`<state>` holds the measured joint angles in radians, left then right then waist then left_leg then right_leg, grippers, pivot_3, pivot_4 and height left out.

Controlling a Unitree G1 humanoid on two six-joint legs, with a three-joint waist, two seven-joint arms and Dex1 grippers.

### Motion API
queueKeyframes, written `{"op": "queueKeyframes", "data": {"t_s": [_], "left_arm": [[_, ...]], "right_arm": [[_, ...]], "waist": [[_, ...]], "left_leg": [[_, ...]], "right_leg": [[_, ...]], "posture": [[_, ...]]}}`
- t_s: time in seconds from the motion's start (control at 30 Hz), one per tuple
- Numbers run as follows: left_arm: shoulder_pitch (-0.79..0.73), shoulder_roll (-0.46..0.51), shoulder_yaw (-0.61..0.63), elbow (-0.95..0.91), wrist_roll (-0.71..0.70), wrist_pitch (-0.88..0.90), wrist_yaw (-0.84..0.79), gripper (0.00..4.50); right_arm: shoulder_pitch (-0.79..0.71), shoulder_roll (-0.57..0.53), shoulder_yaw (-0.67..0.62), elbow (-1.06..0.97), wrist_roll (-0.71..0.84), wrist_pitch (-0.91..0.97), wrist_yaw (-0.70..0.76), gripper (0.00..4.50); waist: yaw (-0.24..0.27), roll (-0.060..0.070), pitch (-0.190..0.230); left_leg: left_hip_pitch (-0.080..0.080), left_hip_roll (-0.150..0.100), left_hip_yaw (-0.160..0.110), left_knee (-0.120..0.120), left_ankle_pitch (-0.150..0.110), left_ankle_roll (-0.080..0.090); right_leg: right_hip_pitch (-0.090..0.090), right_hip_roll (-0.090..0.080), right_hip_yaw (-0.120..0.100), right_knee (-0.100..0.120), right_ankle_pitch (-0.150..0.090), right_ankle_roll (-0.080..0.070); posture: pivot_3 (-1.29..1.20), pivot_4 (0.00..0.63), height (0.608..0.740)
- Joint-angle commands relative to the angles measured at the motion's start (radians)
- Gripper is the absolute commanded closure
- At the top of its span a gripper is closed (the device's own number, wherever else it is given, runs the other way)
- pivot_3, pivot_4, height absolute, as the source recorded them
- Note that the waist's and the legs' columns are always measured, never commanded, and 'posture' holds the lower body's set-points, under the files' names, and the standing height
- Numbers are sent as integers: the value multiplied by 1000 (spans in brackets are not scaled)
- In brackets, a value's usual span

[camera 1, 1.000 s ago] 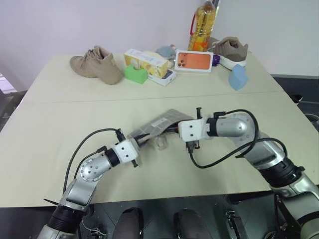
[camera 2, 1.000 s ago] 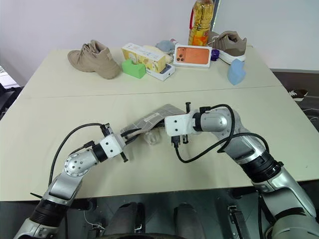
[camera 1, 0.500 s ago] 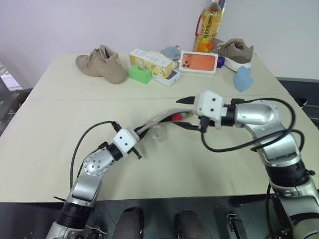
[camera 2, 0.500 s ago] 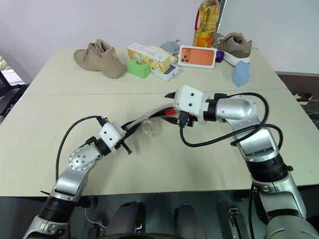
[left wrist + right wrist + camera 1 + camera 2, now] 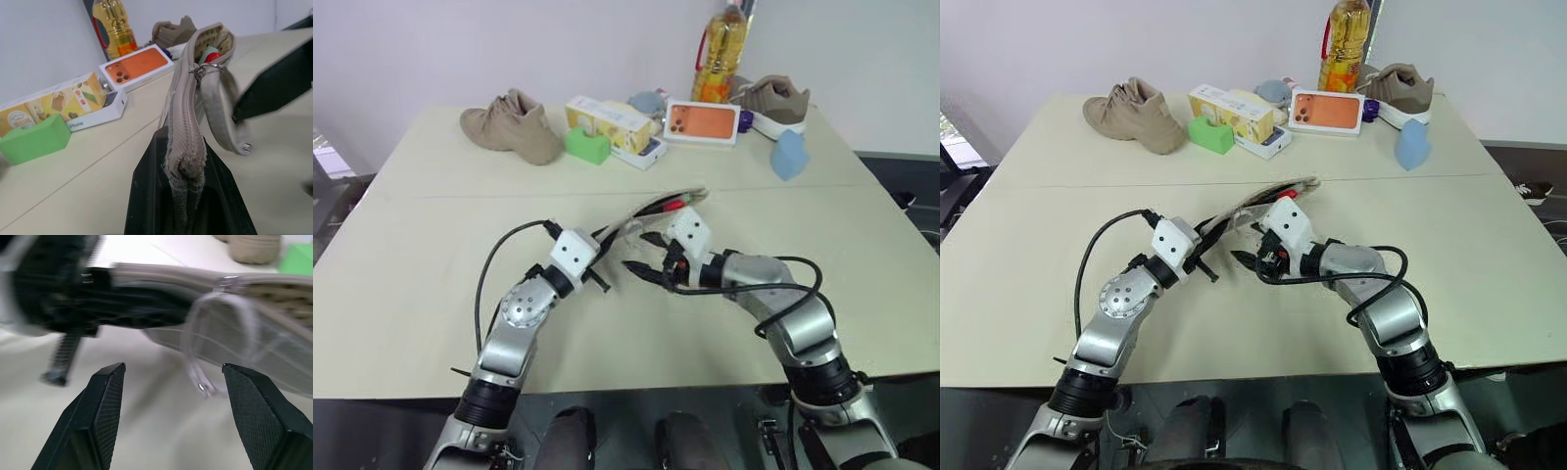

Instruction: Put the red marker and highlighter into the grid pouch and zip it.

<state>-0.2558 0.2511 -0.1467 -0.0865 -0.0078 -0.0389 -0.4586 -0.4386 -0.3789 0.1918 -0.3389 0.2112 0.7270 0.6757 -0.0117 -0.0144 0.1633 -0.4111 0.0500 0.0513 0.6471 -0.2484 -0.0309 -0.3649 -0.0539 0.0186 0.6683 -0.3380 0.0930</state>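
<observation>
"iPhone" reads on the white box (image 5: 93,117). The left tool (image 5: 188,169) pinches the grey grid fabric pouch (image 5: 188,105) by its zipped edge; the red marker tip (image 5: 212,57) peeks out (body hidden). At 3 o'clock, the right tool (image 5: 168,406) gapes, empty.

silver metallic arm segments with round joint housings, white boxy wrist modules, black ribbed collars near the shoulders, black cables looping along both forearms, left gripper (image 5: 604,238) and right gripper (image 5: 644,255) with black textured fingers

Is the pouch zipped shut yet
No, partly open. The zip pull sits short of the pouch end, where the mouth gapes and the red marker tip shows inside.
</observation>
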Motion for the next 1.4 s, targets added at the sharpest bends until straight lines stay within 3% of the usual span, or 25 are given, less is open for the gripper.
{"op": "queueKeyframes", "data": {"t_s": [0.03, 0.13, 0.27, 0.9, 1.0, 1.13, 1.4], "left_arm": [[2, -1, -7, -30, 6, -32, 3, 4500], [9, 3, -8, -32, 7, -37, 3, 4500], [10, 10, -5, -29, 9, -43, 4, 4500], [33, 78, 46, -13, -10, -79, 0, 4500], [36, 76, 41, -21, -11, -75, 0, 4500], [38, 70, 29, -29, -8, -72, 2, 4500], [40, 56, 8, -36, 6, -72, 3, 4500]], "right_arm": [[-9, 10, -19, -3, 12, -15, -24, 1471], [-7, 10, -22, 5, 22, -19, -25, 2379], [-15, 3, -34, 16, 26, -19, -31, 4435], [-13, -98, -136, 5, 87, -32, 7, 4435], [-1, -71, -114, -19, 107, -10, -3, 3592], [0, -3, -74, -21, 102, 3, -60, 1766], [-9, 90, -24, 1, 116, 36, -103, 1766]], "waist": [[-1, 0, 0], [-1, 0, 0], [-2, 0, 0], [-2, 0, 0], [-2, 0, 0], [-6, 0, 0], [-3, 0, 0]], "left_leg": [[0, 0, 0, 0, 0, 0], [0, 0, 0, 0, 0, 0], [0, 1, 0, 0, 0, 0], [0, 1, 0, -1, 0, 0], [0, 1, 0, -1, 0, 0], [0, 1, 0, -1, 0, 0], [-1, 1, 0, -1, 0, 0]], "right_leg": [[0, 0, 0, 0, 0, 0], [0, 0, 0, 0, 0, 0], [0, 1, 0, 0, 0, 0], [-1, 1, 1, 0, 0, 0], [-1, 1, 2, 0, 0, 0], [-1, 1, 2, 0, 0, 0], [-1, 1, 2, -1, 0, 0]], "posture": [[0, 150, 740], [0, 150, 740], [0, 150, 740], [0, 150, 740], [0, 150, 740], [0, 150, 740], [0, 150, 740]]}}
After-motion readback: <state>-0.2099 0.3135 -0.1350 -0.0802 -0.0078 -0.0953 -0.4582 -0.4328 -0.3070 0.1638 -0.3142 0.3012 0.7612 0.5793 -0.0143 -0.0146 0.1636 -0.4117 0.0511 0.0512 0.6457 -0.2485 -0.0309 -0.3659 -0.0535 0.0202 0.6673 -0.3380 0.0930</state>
